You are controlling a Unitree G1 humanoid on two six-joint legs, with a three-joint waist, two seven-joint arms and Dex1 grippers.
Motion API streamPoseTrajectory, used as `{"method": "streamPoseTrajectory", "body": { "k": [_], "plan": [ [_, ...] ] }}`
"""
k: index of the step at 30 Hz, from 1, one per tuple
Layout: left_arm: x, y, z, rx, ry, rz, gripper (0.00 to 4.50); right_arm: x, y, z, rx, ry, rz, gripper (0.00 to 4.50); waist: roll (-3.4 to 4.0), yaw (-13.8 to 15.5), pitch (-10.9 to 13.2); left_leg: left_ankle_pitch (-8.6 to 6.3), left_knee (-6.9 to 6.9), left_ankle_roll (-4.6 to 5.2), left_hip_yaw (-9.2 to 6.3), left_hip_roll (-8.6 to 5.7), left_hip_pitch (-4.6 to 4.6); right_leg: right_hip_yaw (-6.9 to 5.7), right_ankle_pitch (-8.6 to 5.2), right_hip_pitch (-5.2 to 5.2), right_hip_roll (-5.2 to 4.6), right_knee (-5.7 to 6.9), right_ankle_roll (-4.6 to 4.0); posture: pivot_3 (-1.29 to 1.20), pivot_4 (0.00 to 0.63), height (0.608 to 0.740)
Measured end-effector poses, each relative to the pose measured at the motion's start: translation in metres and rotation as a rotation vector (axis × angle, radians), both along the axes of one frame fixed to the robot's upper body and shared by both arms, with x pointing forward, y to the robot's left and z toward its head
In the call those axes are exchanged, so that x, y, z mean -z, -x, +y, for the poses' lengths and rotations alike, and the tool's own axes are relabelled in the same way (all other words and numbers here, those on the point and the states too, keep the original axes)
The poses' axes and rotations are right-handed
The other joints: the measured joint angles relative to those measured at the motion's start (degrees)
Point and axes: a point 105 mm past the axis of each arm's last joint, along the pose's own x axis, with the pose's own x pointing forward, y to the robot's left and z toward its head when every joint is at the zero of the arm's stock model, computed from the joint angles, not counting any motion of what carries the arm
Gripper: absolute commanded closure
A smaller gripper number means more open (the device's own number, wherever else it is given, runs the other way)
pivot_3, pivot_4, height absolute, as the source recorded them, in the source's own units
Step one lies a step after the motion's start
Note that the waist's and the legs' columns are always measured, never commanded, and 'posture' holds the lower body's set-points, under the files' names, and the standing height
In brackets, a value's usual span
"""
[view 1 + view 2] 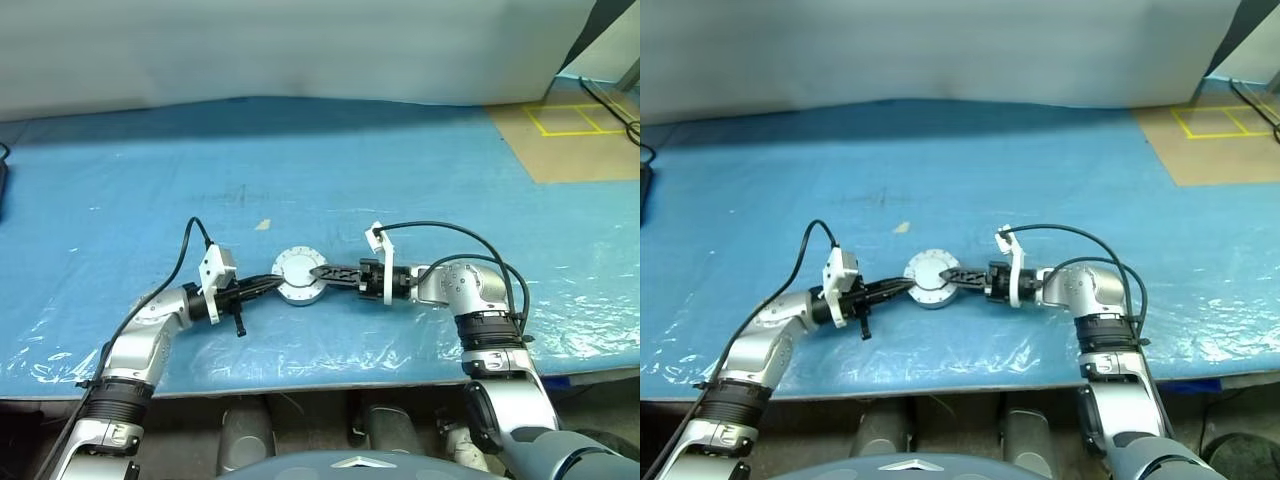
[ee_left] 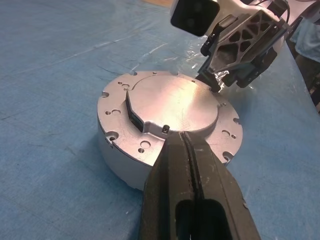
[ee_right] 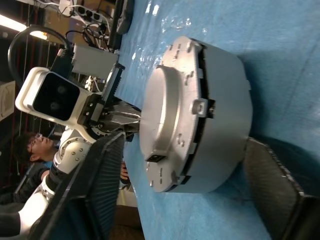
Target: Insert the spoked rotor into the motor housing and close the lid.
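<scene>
Two black-fingered grippers meet at the lower centre of the head view, over a blue plastic-covered table [image 1: 300, 160]. The round silver motor housing [image 1: 299, 276], its smooth grey metal lid [image 2: 172, 102] seated on top, rests on the sheet. The left gripper [image 2: 183, 137], fingers pressed together, touches the lid's edge. The right gripper [image 3: 190, 175] stands spread, straddling the housing. A white wall [image 1: 300, 45] backs the table; a brown patch of the table top with yellow tape [image 1: 575, 120] shows upper right.

The scene is evenly and brightly lit from above. Glare is seen on the plastic sheet [image 1: 330, 345] toward 6 o'clock, and a bright sheen on the lid [image 2: 172, 102]. Only soft, short shadows are cast. The right wrist view's background at 9 o'clock is dim and blurred.
</scene>
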Motion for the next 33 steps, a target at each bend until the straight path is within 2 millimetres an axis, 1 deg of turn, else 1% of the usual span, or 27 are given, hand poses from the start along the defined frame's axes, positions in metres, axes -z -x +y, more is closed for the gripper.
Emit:
{"method": "streamPoseTrajectory", "body": {
  "k": [2,3,5,6,16,20,22,25,27,28,31,32,33],
  "plan": [
    [0.0,0.0,0.001,-0.001,-0.001,0.0,4.5,0.001,-0.001,-0.001,0.006,0.003,0.004,2.38,0.0,0.0,0.0,-0.01,-0.01,-0.02,0.0,0.0,-0.01,0.0,0.01,0.0,0.0,0.0,-0.01,0.0,0.15,0.74],
    [0.001,0.0,0.004,-0.007,-0.011,0.004,4.5,-0.003,-0.001,-0.002,0.01,-0.018,-0.004,2.68,0.02,0.0,0.0,-0.01,-0.02,-0.03,0.0,0.0,0.01,0.0,0.01,0.0,0.0,0.0,-0.01,0.0,0.15,0.74],
    [0.003,0.0,0.004,-0.005,-0.013,0.008,4.5,-0.004,-0.003,-0.002,0.016,-0.017,-0.009,3.26,0.02,0.0,0.0,-0.01,-0.02,-0.02,0.0,0.0,0.02,0.0,0.0,0.01,0.0,0.01,-0.01,0.0,0.15,0.74],
    [0.005,0.0,0.005,-0.006,-0.014,0.016,4.5,-0.005,-0.003,-0.002,0.018,-0.024,-0.011,3.33,0.02,0.0,0.0,-0.01,-0.02,-0.02,0.01,0.0,0.02,0.0,0.0,0.0,0.0,0.01,0.0,0.0,0.15,0.74],
    [0.006,0.0,0.005,0.0,-0.012,0.006,4.5,-0.005,-0.004,-0.001,0.019,-0.022,-0.023,3.33,0.02,0.0,0.0,-0.01,-0.02,-0.03,0.0,0.0,0.04,0.0,0.0,0.01,0.0,0.02,0.0,0.0,0.15,0.74],
    [0.005,-0.002,0.005,-0.027,0.002,0.014,4.5,-0.005,-0.006,-0.002,0.028,-0.025,-0.03,3.33,0.02,0.0,0.0,-0.01,-0.02,-0.03,0.01,0.0,0.04,0.0,-0.01,0.01,0.0,0.02,0.01,0.0,0.15,0.74],
    [0.003,-0.007,0.005,-0.079,0.058,0.029,4.5,-0.006,-0.009,-0.003,0.048,-0.036,-0.03,3.33,0.02,0.0,0.0,-0.01,0.01,-0.02,0.01,0.0,0.01,0.0,0.0,0.01,-0.01,0.02,0.0,0.0,0.15,0.74],
    [-0.017,-0.029,0.008,-0.228,0.192,0.003,4.5,-0.008,-0.014,-0.001,0.074,-0.059,-0.017,3.33,0.02,0.0,0.0,-0.01,0.03,-0.03,0.01,0.01,-0.01,-0.01,0.01,0.0,0.0,0.04,-0.02,0.0,0.15,0.74],
    [-0.025,-0.037,0.012,-0.277,0.211,-0.01,4.5,-0.009,-0.016,0.001,0.084,-0.068,-0.011,3.33,0.02,-0.1,0.0,-0.01,0.02,-0.03,0.0,0.01,0.0,-0.01,0.01,0.0,0.01,0.03,-0.02,0.0,0.15,0.74],
    [-0.023,-0.038,0.013,-0.289,0.205,0.008,4.5,-0.009,-0.017,-0.001,0.098,-0.08,-0.004,3.33,0.02,-0.1,0.0,-0.02,0.0,-0.06,0.01,0.0,-0.01,0.0,0.01,-0.03,0.01,0.01,-0.01,0.0,0.15,0.74],
    [-0.003,-0.033,0.016,-0.307,0.174,0.116,4.5,-0.012,-0.021,-0.006,0.143,-0.111,0.007,3.33,0.02,0.0,0.0,-0.06,-0.02,-0.14,0.01,0.0,-0.24,-0.01,-0.02,-0.23,0.02,0.01,0.03,0.0,0.15,0.74],
    [0.0,-0.032,0.016,-0.303,0.182,0.151,4.5,-0.014,-0.022,-0.008,0.156,-0.129,0.01,3.33,0.02,0.0,0.0,-0.06,-0.02,-0.14,0.01,0.0,-0.38,-0.01,-0.01,-0.38,0.02,0.03,0.02,0.0,0.15,0.74],
    [0.001,-0.031,0.016,-0.298,0.197,0.177,4.32,-0.018,-0.023,-0.008,0.167,-0.148,0.009,3.33,0.02,0.1,0.0,-0.05,0.03,-0.14,0.01,0.0,-0.61,-0.01,-0.01,-0.61,0.02,0.1,0.02,0.0,0.15,0.74]
  ]
}}
